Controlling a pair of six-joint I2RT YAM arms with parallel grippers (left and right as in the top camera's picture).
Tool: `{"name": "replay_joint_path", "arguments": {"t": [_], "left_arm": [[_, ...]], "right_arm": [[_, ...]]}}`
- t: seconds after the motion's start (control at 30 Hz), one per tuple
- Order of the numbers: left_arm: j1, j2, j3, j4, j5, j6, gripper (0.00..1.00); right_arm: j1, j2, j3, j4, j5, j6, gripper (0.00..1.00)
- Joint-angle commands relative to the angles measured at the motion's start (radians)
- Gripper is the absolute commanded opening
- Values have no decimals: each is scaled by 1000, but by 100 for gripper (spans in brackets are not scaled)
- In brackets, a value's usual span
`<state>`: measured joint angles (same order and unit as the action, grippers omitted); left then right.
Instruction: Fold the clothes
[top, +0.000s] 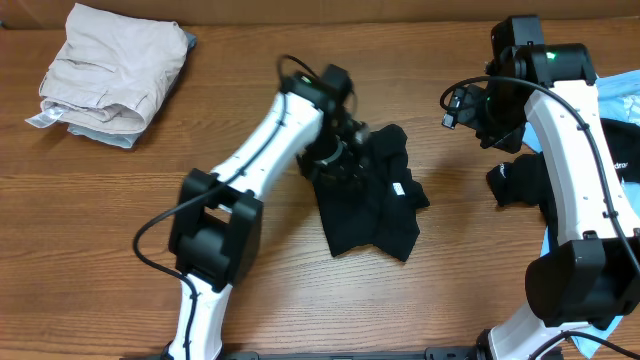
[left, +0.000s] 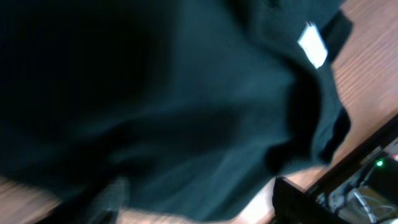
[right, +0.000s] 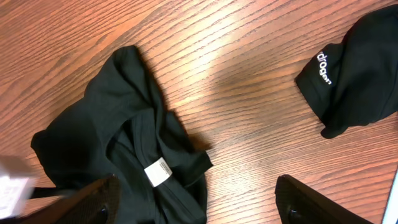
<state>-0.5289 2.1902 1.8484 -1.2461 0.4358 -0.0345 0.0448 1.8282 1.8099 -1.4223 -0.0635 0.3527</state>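
- Clothes are lying scattered over a brown wood-grain tabletop (top: 150, 200), which is filling all three views.
- At the far left corner, the beige folded shorts (top: 115, 65) are sitting in a stack, well apart from the other garments.
- Near the middle, the plain black T-shirt (top: 375, 210) is lying crumpled, its white neck label (right: 158, 171) facing up.
- To its right, with bare wood between them, the white-lettered black shirt (right: 360, 68) is lying in a heap, and the light blue shirt (top: 622, 100) is peeking in at the right edge.
- At the far left part of the T-shirt, the left tool (left: 198, 199) is moving quickly, released with its fingers apart. Dark cloth is filling its blurred view, and I cannot tell whether the fingers are touching it.
- Above the wood between the two black garments, the right tool (right: 198, 193) is hovering released, its fingers spread wide.
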Motion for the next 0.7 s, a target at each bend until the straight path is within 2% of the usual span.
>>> {"name": "replay_joint_path", "arguments": {"t": [0.0,0.07,0.17,0.27,0.43,0.6,0.67], "left_arm": [[-24,-2,-68,51,35,-38,43],[-35,-2,-116,95,21,-40,23],[-39,-2,-194,157,-60,-60,15],[-36,-2,-274,228,-140,-101,14],[-25,-2,-365,349,-235,-105,15],[16,-2,-374,356,-502,-137,18],[58,-2,-374,354,-611,-146,25]], "right_arm": [[-6,-10,10,3,-8,-21,84],[-6,-10,10,6,-7,-21,84],[-6,-10,10,14,-8,-21,84],[-6,-10,10,20,-8,-21,84],[-6,-10,10,21,-8,-21,84],[-6,-10,10,21,-8,-21,85],[-6,-10,10,21,-8,-21,85]]}}
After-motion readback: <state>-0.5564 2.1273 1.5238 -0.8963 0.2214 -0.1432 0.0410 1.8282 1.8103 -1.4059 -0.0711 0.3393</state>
